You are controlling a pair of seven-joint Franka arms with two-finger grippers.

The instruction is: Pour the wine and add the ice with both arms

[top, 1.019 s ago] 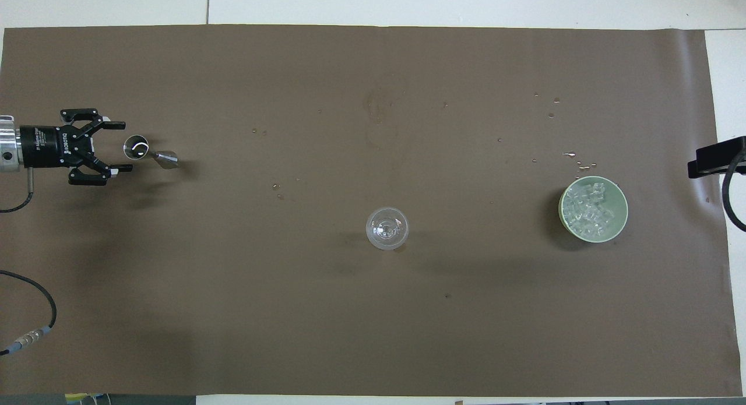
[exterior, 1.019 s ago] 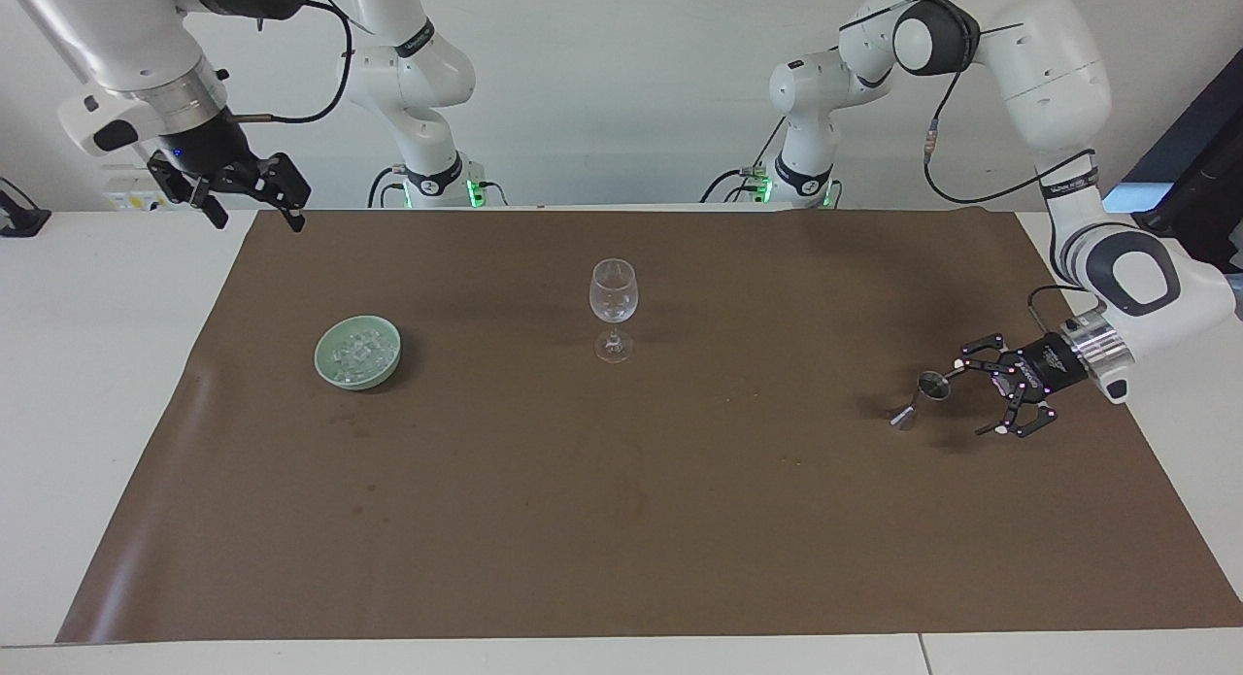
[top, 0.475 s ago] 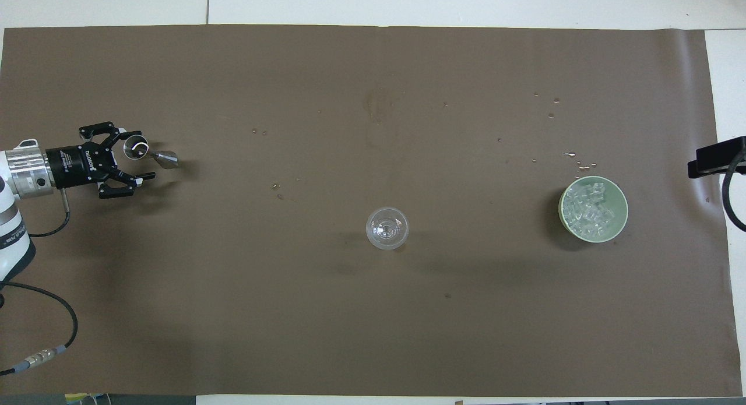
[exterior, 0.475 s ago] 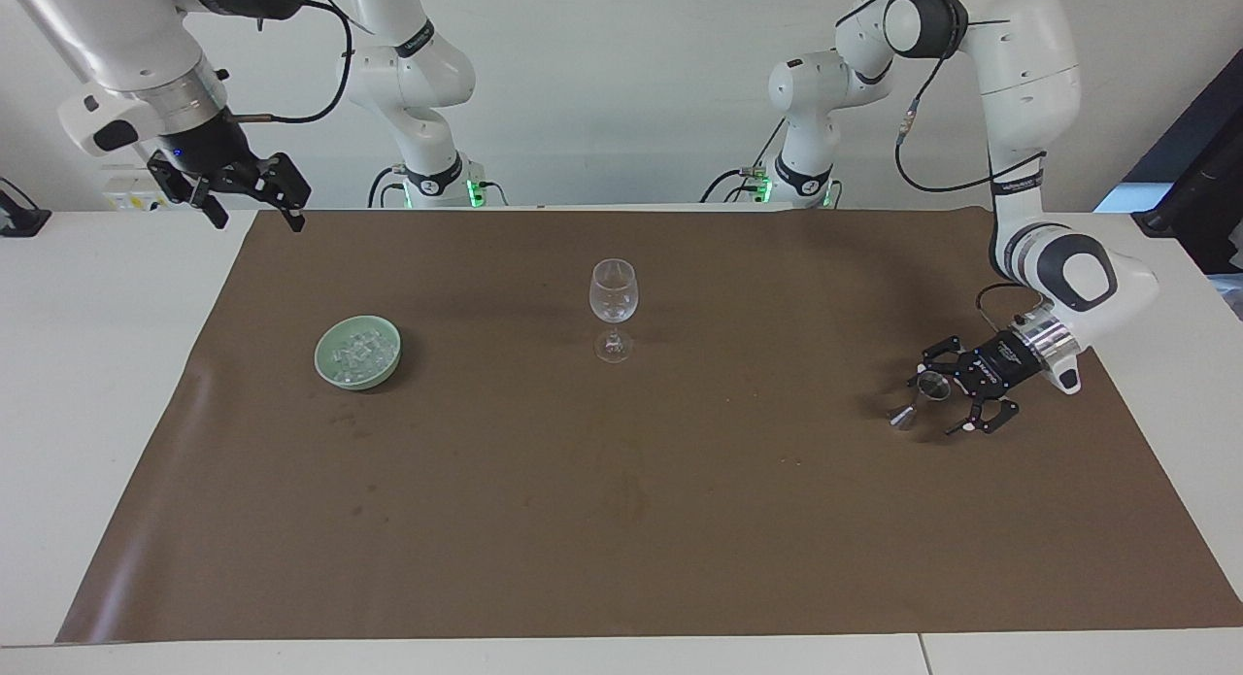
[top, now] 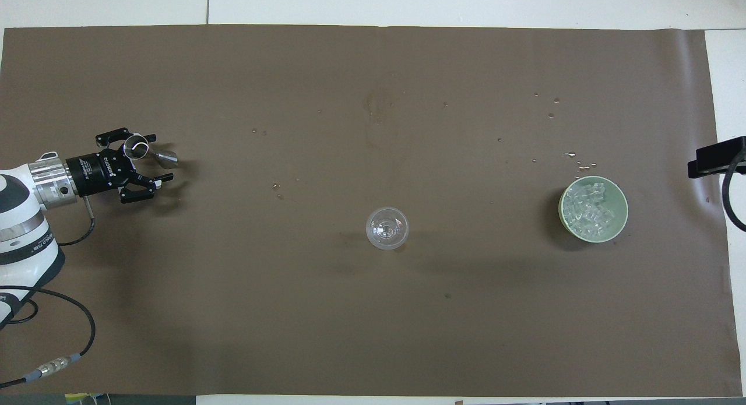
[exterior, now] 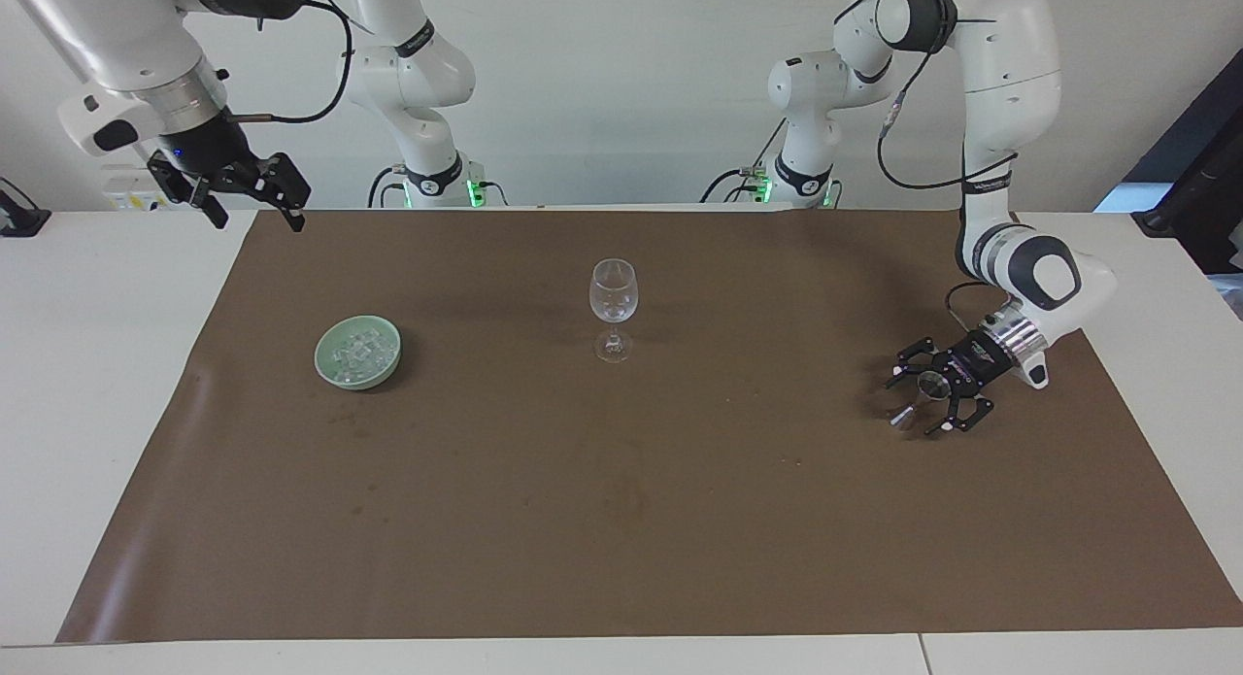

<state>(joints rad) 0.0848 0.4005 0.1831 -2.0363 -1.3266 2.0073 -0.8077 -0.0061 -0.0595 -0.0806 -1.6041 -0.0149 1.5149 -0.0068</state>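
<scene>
Facing view, bench (exterior: 87, 384): white top, largely covered by a brown mat (exterior: 621, 520).
Wine glass (exterior: 613, 309): clear, upright, on the mat midway between the two arms' ends; seen from above as a round rim (top: 387, 228).
Bowl (exterior: 358, 351): pale green, on the mat toward the right arm's end, slightly farther from the robots than the glass.
Ice (exterior: 355, 350): small clear cubes heaped in the bowl; also plain in the overhead view (top: 591, 210).
Small metal cup (exterior: 923, 395): double-ended measure, upright, toward the left arm's end of the mat; its round mouth shows from above (top: 138, 147).
Left gripper (exterior: 930, 395): low over the mat at the metal cup, fingers spread wide to either side of the cup's upper end; whether they touch it cannot be told. Overhead position (top: 143, 164).
Right gripper (exterior: 251, 204): raised near the middle of the mat's edge, at the right arm's end; fingers apart, holding nothing; arm waiting.
Droplets (top: 574, 157): a few wet spots on the mat just beside the bowl, farther from the robots.
</scene>
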